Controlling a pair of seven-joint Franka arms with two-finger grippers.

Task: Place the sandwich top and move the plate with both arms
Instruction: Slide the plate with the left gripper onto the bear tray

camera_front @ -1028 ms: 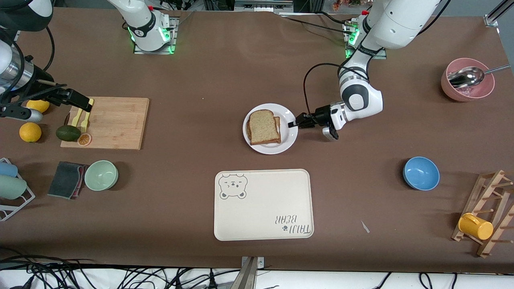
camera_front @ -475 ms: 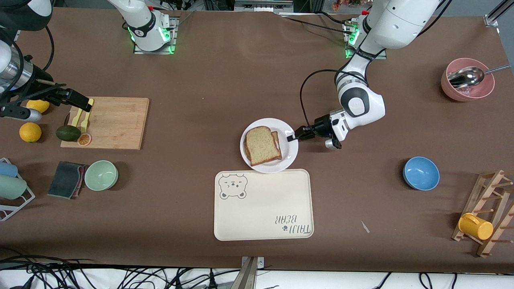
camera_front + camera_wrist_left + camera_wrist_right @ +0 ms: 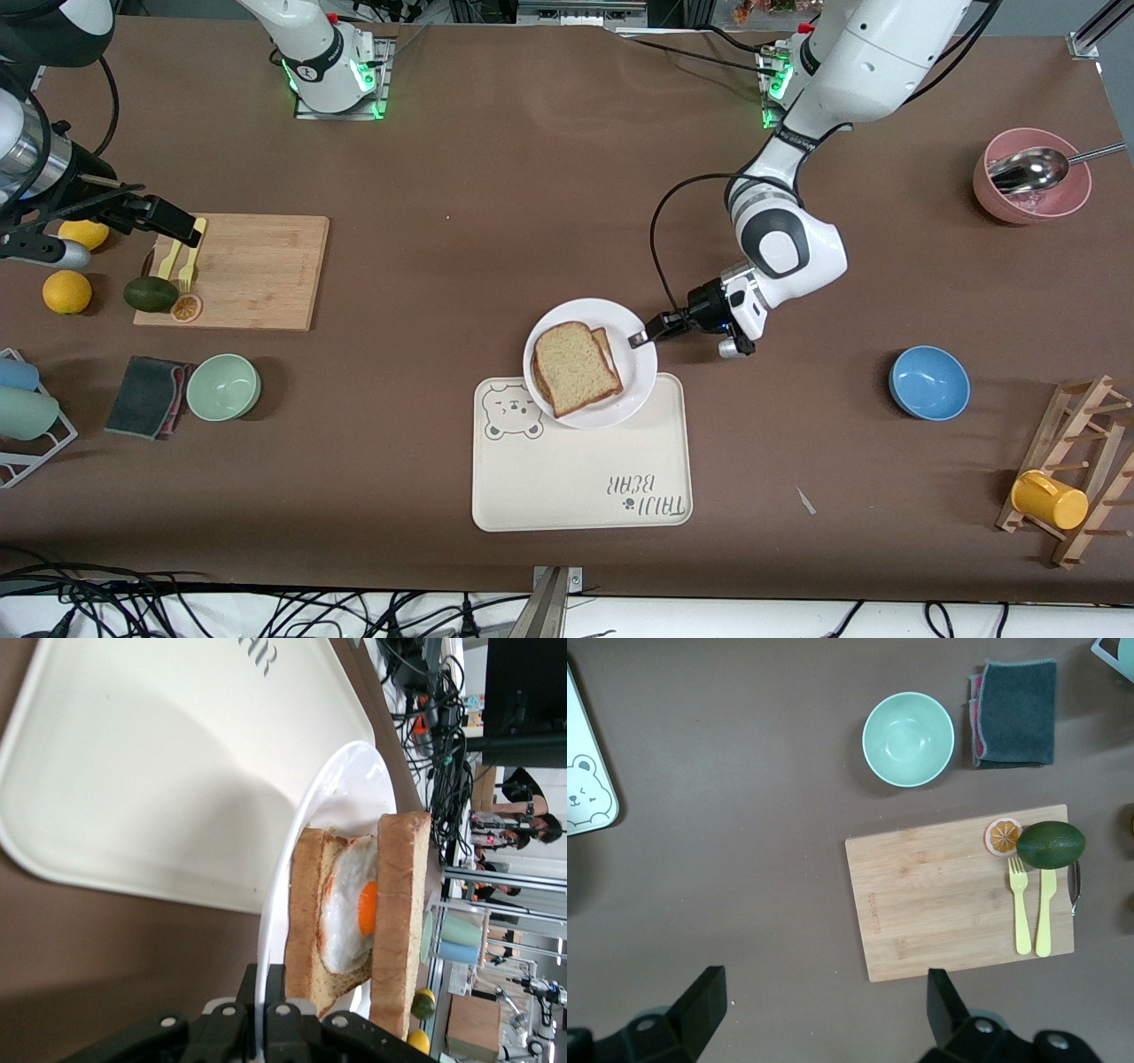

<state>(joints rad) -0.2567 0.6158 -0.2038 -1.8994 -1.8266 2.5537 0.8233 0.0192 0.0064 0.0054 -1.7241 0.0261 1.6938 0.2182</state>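
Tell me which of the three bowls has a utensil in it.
The pink bowl at the left arm's end holds a metal spoon. The blue bowl and the mint-green bowl hold nothing.

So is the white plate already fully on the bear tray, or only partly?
Only partly. The plate, pinched at its rim by the left tool, overlaps the tray edge farther from the front camera; the rest is over brown table.
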